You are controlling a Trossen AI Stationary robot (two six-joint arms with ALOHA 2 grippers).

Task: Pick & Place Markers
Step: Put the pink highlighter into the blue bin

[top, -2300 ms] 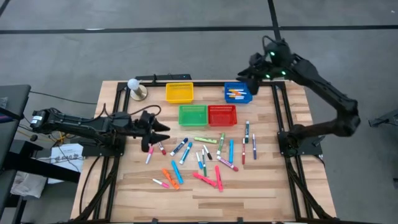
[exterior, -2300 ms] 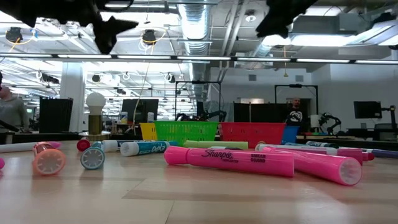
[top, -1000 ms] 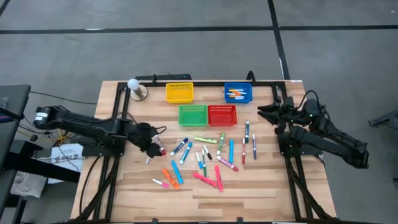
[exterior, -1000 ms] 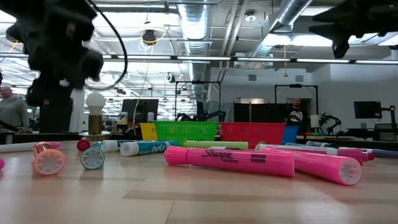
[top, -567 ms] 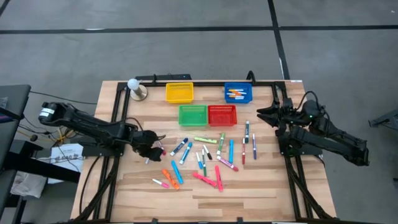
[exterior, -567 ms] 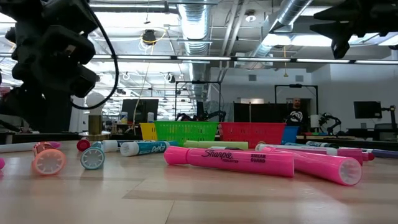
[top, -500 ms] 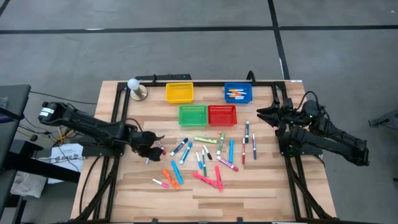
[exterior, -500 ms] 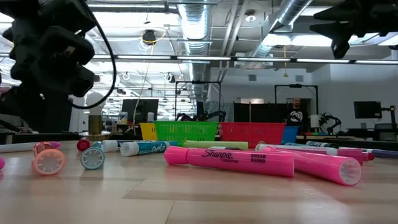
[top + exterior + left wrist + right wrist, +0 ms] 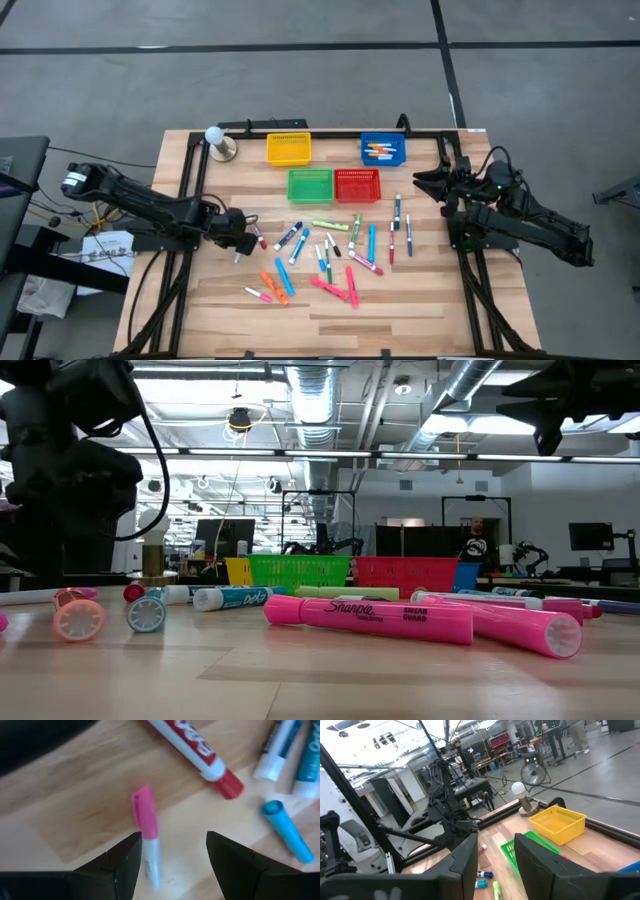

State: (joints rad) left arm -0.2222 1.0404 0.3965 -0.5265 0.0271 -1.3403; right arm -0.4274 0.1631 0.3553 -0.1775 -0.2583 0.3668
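Note:
Several markers [image 9: 330, 255] in pink, blue, green, orange and red lie scattered flat on the middle of the wooden table. My left gripper [image 9: 244, 236] hangs open, pointing steeply down, over the left end of the scatter. A white marker with a pink cap [image 9: 146, 830] lies on the table just inside one of its fingers [image 9: 125, 862], untouched. A red-capped marker [image 9: 200, 747] lies a little beyond. My right gripper [image 9: 422, 183] waits level above the table's right side, its fingers [image 9: 465, 862] apart with nothing between them.
Four small mesh baskets stand at the far side: yellow [image 9: 288, 148], blue [image 9: 383, 150] with a few markers in it, green [image 9: 310, 184] and red [image 9: 357, 184]. A lamp with a round bulb [image 9: 215, 140] stands at the far left. Black rails [image 9: 190, 200] run along the table's sides.
My left gripper has sunk toward the table over the pink-capped marker and has tipped from about level to steeply down, staying open. The markers lie as before.

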